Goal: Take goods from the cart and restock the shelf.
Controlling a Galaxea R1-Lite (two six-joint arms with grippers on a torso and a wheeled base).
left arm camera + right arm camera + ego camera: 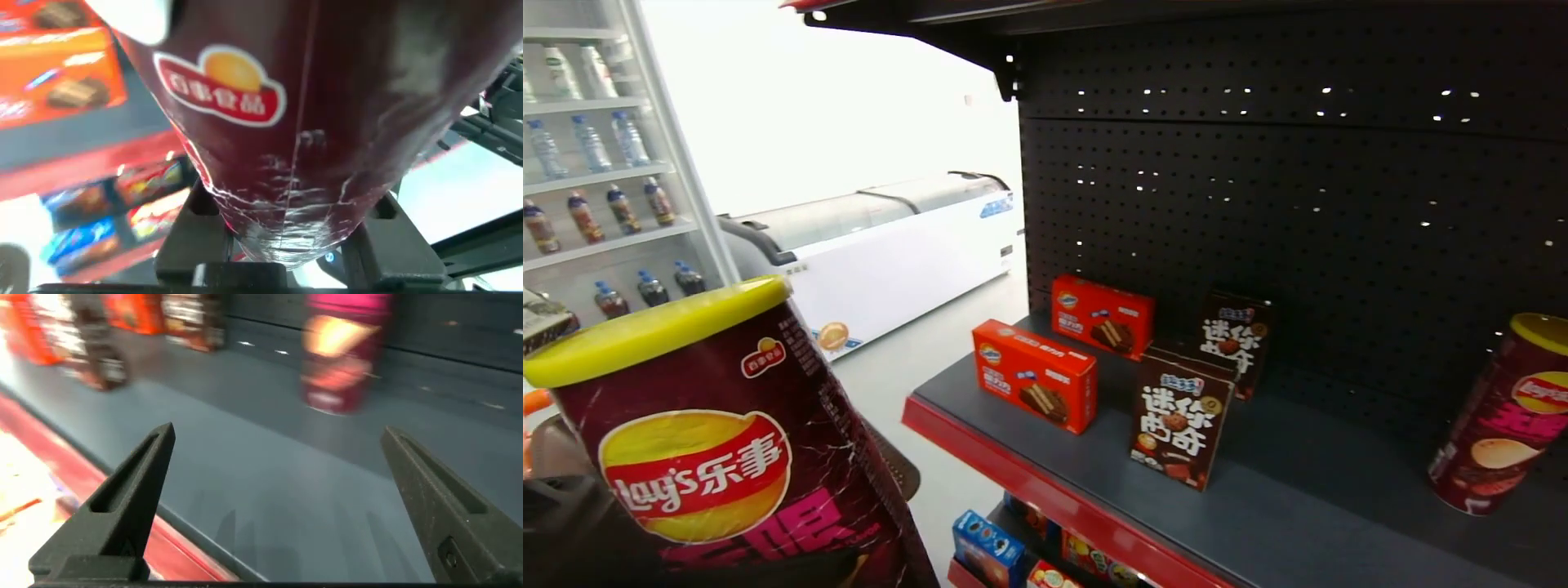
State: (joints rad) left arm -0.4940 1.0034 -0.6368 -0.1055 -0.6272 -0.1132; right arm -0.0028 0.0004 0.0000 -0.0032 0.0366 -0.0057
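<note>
My left pincer is clamped round the chip can, which stands roughly upright, lid up, near and to the left of the shelf. The bare shelf board lies rightward and farther. My right pincer hangs open over it, facing a second can.

Logo label on chip can, characters on brown box (unread)
</note>
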